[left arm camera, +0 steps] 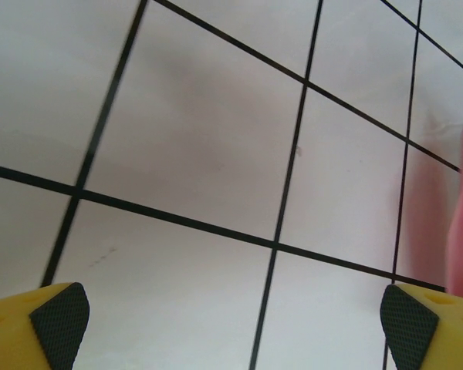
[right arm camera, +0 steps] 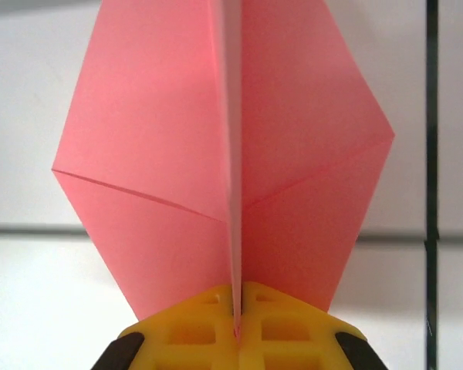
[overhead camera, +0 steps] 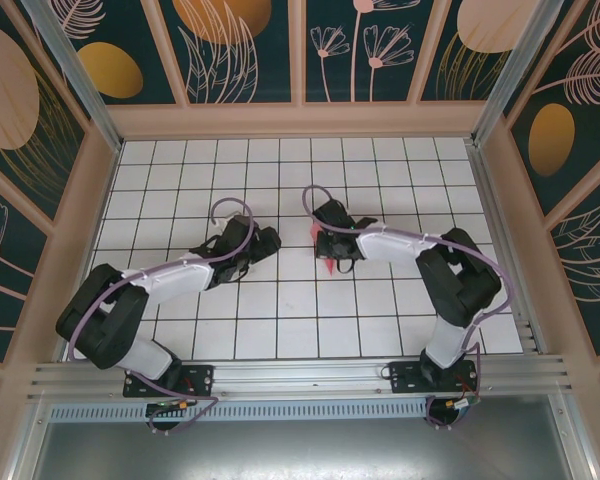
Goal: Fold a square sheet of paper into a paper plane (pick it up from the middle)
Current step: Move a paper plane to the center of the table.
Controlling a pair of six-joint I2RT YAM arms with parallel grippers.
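Right gripper (right arm camera: 235,327): nearest your lens, its yellow fingers are pressed together on the centre fold of the paper plane (right arm camera: 293,146), and nothing else is in the grip.
Where the plane is: you have it held about the middle of the worktop (overhead camera: 280,320), a little right of centre and well away from every edge. From above it pokes out of the gripper toward the near edge. You cannot tell whether it touches the tiles.
Left gripper (left arm camera: 235,327): the jaws stand wide apart with nothing between them, low over bare tiles just left of the plane. A pink sliver, probably the plane, shows at the right edge of that wrist view.
Done so far: judging by the creases, most of the folding is behind you. The paper reads as a narrow folded shape, not a flat square, doubled along a centre line with a flap spread to each side.
Left to do: probably little, perhaps sharpening the wing folds and setting the plane down. The nose is out of frame, so you cannot confirm the tip is finished.
Look of the plane: thin, plain pink-red paper. A straight centre ridge runs up from the fingers. Each flap is a kite-like panel with one diagonal crease running from the ridge to its widest corner, and the two sides match closely.
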